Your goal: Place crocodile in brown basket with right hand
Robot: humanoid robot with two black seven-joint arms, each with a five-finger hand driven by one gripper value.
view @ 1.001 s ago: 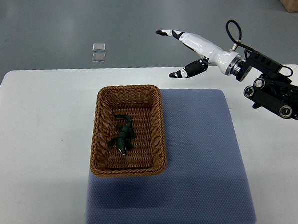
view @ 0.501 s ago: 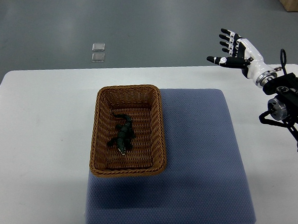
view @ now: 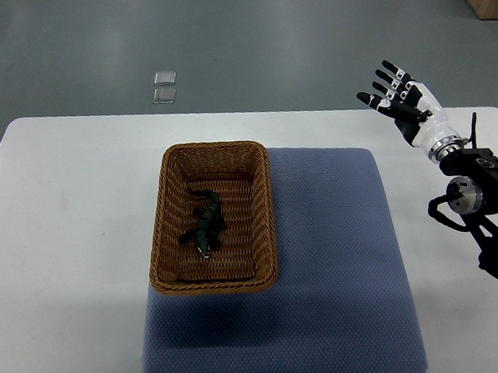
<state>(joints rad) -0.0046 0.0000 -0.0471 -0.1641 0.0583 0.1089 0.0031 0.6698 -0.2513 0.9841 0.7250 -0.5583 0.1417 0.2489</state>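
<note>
A dark green toy crocodile (view: 204, 224) lies inside the brown wicker basket (view: 168, 210), near its middle, with its head toward the front. My right hand (view: 394, 92) is raised at the upper right, far from the basket, above the table's back edge. Its fingers are spread and hold nothing. The arm behind it comes in from the right edge. The left arm does not show.
The basket stands on the left edge of a blue-grey mat (view: 337, 258) on a white table (view: 63, 227). Two small clear squares (view: 164, 87) lie on the grey floor beyond the table.
My right hand has drawn back to the right, away from the basket, and turned so its spread fingers point about level, toward the back left. The crocodile and basket have not moved.
</note>
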